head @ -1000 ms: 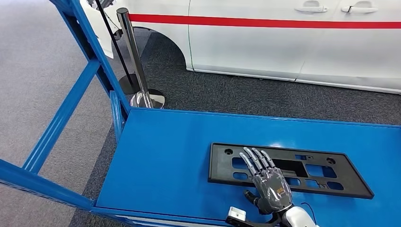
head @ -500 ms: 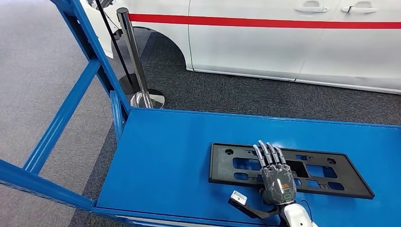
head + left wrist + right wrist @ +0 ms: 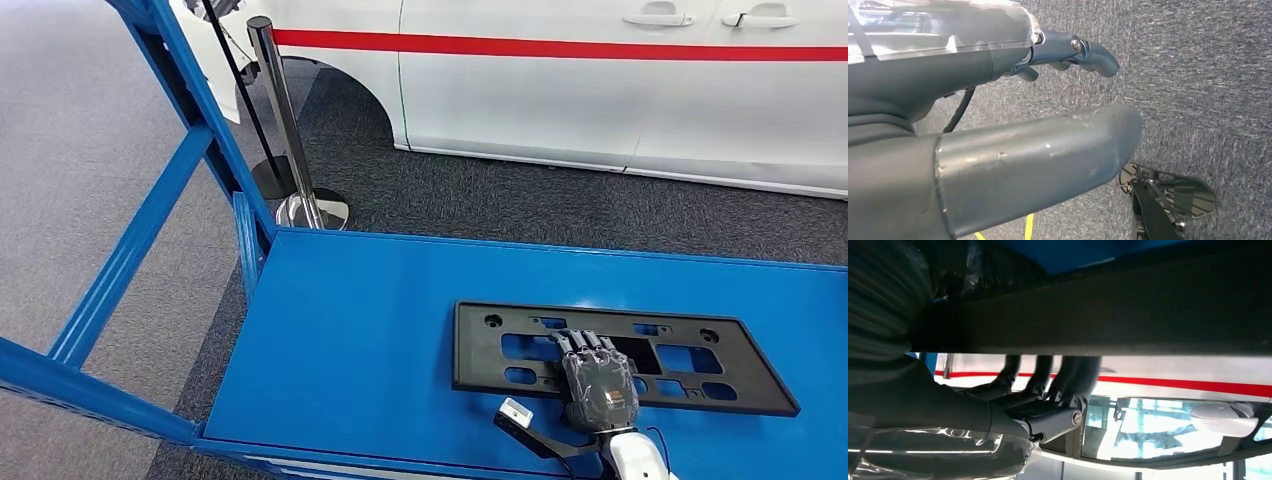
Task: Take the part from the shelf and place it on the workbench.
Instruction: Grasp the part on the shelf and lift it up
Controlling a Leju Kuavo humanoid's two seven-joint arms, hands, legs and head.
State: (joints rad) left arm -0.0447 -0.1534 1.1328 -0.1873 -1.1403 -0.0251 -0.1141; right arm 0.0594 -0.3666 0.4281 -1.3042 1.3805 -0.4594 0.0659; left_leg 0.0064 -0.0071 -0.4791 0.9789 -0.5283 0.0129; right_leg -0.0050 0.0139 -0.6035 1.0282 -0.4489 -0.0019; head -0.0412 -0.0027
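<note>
Part point(image 3: 700, 375): flat black plastic panel with rectangular cut-outs and small round holes, lying flat on the blue shelf point(image 3: 380, 330), toward the robot's right and near the front edge; not yet lifted. Right hand point(image 3: 598, 385): palm down on the part's near middle, fingers point(image 3: 585, 343) curled down into or over the central cut-out; the right wrist view shows dark fingers point(image 3: 1073, 375) hooked round a dark edge of the part point(image 3: 1108, 315), so the hold looks just taken, though how firm it is cannot be told. Left hand point(image 3: 1013, 125): hanging over grey carpet point(image 3: 1198, 75), thumb and fingers loosely apart, nothing in it. Shelf frame point(image 3: 140, 230): blue posts and rails on the robot's left. Beyond the shelf: a chromed stanchion post point(image 3: 285, 120) on a round base, dark carpet, then a white car point(image 3: 620, 90) with a red stripe along its doors. Progress, as judged: early; reach made and grasp apparently closing; lifting, carrying and setting down on the workbench all remain.
</note>
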